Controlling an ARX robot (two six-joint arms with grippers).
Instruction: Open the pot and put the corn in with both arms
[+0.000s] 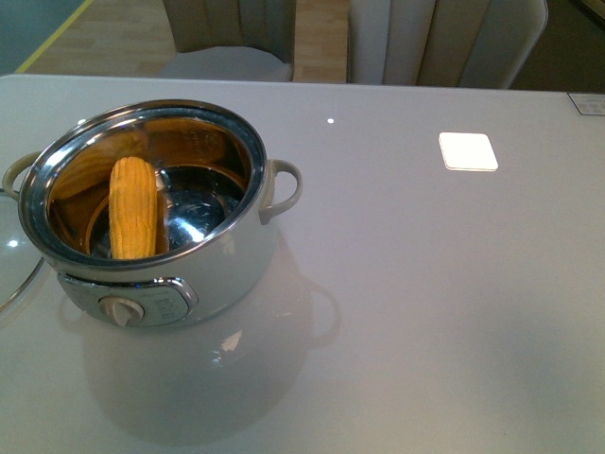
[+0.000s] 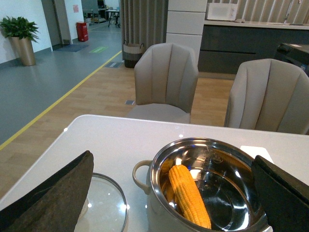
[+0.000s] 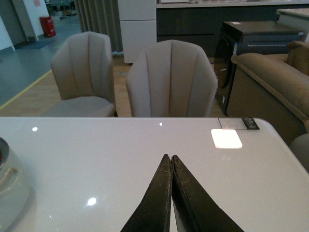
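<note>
The pale-white pot [image 1: 227, 274] stands lidless at the table's left, its steel inside showing. The corn [image 1: 132, 210] leans inside it against the left wall, also seen as a yellow cob [image 2: 189, 197] in the left wrist view. My left gripper [image 2: 174, 162] is open, its wide-apart black fingers [image 2: 53, 198] framing the pot [image 2: 159, 212] from above and behind, holding nothing. My right gripper [image 3: 171, 156] is shut on nothing over bare tabletop, well to the right of the pot's edge [image 3: 9, 188]. Neither arm shows in the front view.
The glass lid [image 1: 14, 260] lies flat on the table left of the pot, seen again as a lid [image 2: 104, 203] in the left wrist view. A white square patch [image 1: 468, 151] marks the table's far right. Chairs [image 3: 171, 82] stand beyond the far edge.
</note>
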